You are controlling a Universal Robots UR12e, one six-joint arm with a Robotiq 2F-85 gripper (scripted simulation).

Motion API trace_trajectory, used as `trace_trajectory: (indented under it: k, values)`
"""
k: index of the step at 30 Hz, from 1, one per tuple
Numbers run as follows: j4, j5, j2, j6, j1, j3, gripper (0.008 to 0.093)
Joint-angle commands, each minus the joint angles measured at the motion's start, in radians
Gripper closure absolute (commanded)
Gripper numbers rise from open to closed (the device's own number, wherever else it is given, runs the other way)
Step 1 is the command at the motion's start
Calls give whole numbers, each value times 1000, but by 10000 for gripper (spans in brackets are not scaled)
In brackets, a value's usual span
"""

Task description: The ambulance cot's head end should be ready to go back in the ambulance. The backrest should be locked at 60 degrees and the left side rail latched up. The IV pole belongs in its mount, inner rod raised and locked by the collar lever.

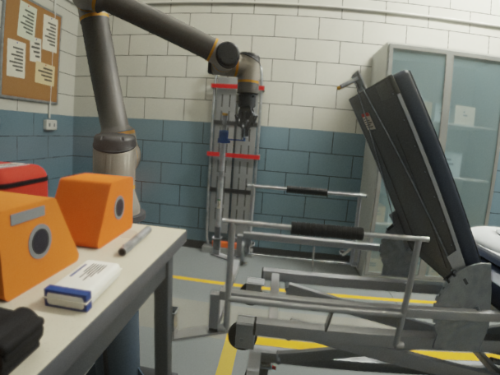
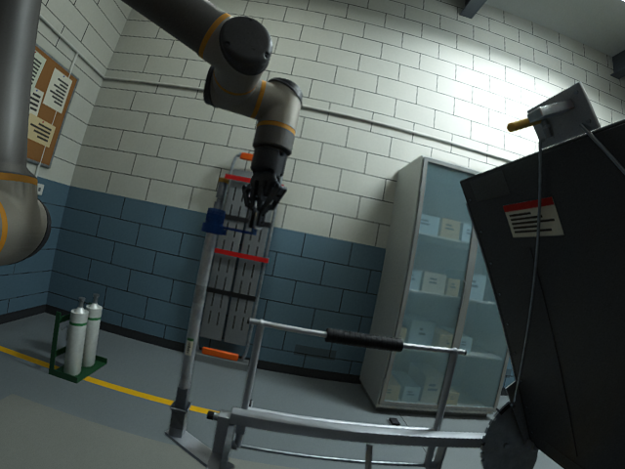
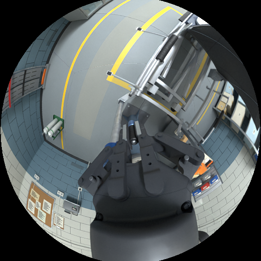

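The blue collar lever (image 1: 236, 140) (image 2: 237, 230) (image 3: 132, 131) sticks out sideways from the blue collar (image 1: 223, 137) (image 2: 214, 221) on the IV pole (image 1: 220, 185) (image 2: 194, 313), which stands upright in its mount at the cot's head-end corner. The lever's dark tip lies between my fingers. The cot's backrest (image 1: 415, 172) (image 2: 560, 282) is raised steeply on the right. A side rail (image 1: 325, 231) (image 2: 361, 339) with a black grip stands up along the frame. My gripper (image 1: 246, 132) (image 2: 258, 219) (image 3: 132, 136) points down and is closed on the lever's tip.
A grey backboard with red straps (image 1: 234, 164) (image 2: 235, 272) leans on the wall behind the pole. A glass cabinet (image 2: 434, 288) stands to the right. A table with orange boxes (image 1: 61, 230) and a loose grey rod (image 1: 135, 240) is on the left; two gas cylinders (image 2: 83, 335) stand by the wall.
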Motion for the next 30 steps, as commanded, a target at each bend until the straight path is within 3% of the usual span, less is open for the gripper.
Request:
trace_trajectory:
  k: [1,4,30]
  values:
    - [0,0,0,0,0,-1,884]
    - [0,0,0,0,0,-1,934]
    - [-1,0,4,7,7,-4,934]
